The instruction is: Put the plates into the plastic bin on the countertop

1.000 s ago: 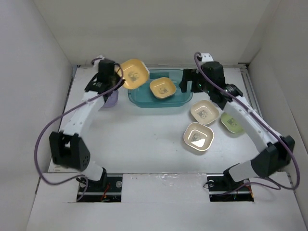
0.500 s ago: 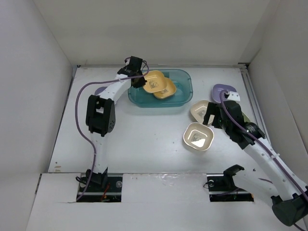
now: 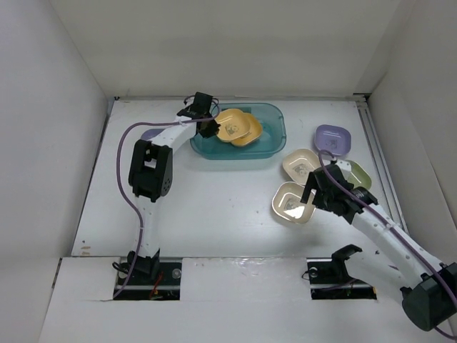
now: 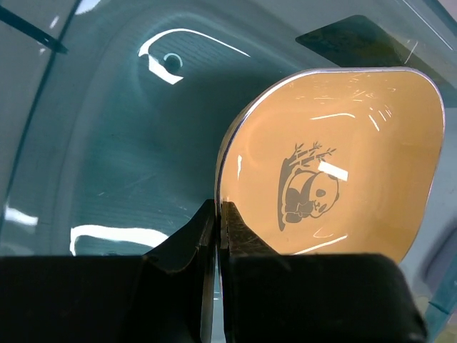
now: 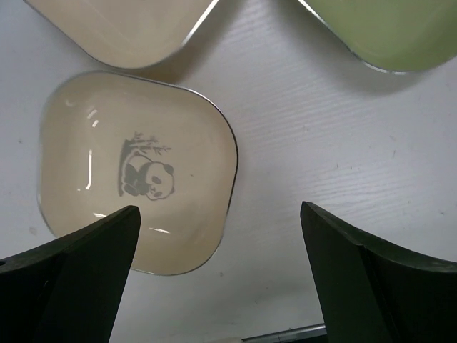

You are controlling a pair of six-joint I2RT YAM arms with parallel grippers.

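Note:
My left gripper (image 3: 213,127) is shut on the rim of an orange-yellow plate (image 3: 230,123) and holds it tilted inside the teal plastic bin (image 3: 277,121). It overlaps a second orange-yellow plate (image 3: 250,131) lying in the bin. In the left wrist view the jaws (image 4: 218,209) pinch the panda-print plate (image 4: 335,164) over the bin floor (image 4: 121,150). My right gripper (image 3: 312,198) is open above the right edge of the near cream plate (image 3: 290,202). In the right wrist view (image 5: 218,211) that plate (image 5: 136,171) lies under the left finger (image 5: 86,271).
On the white countertop (image 3: 207,207), a second cream plate (image 3: 300,164), a pale green plate (image 3: 355,174) and a lavender plate (image 3: 333,137) lie right of the bin. Another lavender plate (image 3: 151,133) peeks out behind the left arm. White walls bound the sides.
My left gripper has carried the orange-yellow plate from the bin's left end into the bin. My right gripper has left the bin's right end and moved back over the near cream plate.

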